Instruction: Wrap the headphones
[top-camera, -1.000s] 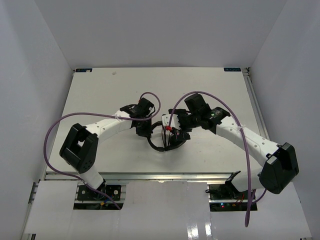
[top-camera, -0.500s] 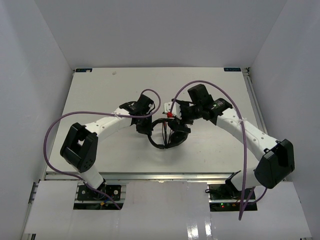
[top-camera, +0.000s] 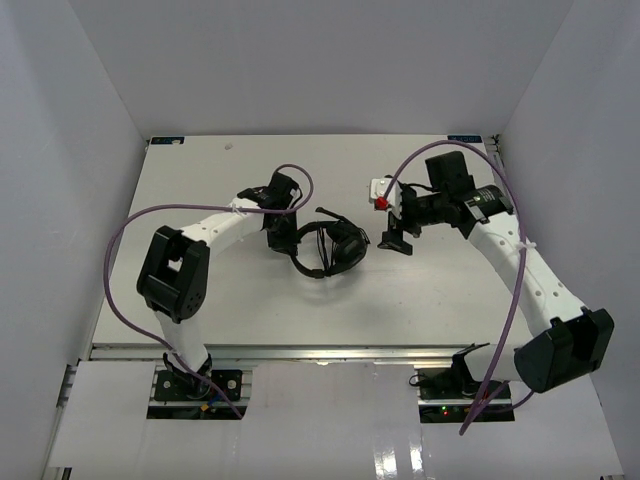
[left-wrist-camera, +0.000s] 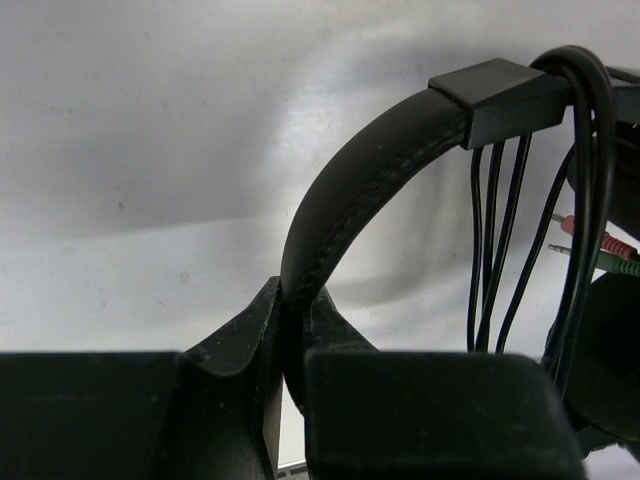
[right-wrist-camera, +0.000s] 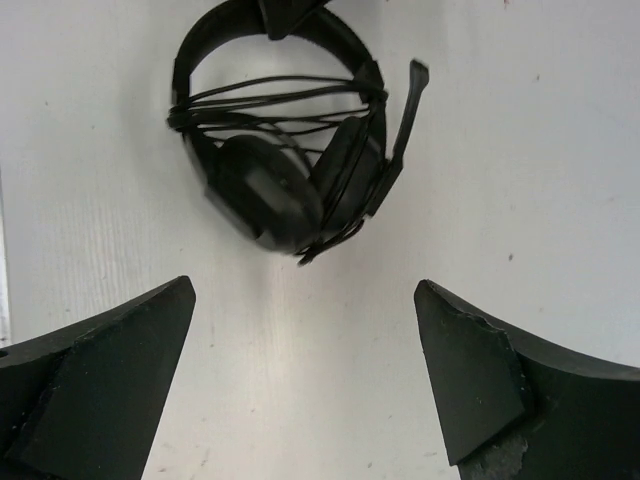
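The left hand (left-wrist-camera: 290, 325) is clamped on the headband (left-wrist-camera: 360, 170) of the headphones (top-camera: 332, 246), pinching the padded arc near its crown. The right hand (right-wrist-camera: 302, 295) has its fingers spread wide and holds nothing. It is apart from the set, which appears to rest on the table (top-camera: 250, 300) straight ahead of it, with the earcups (right-wrist-camera: 265, 195) nearest. The cord (right-wrist-camera: 275, 100) is looped across the band's two sides. The headphones lie between the hands, band toward the left arm and cups toward the right. The left is nearer, so the next move likely turns on its grip.
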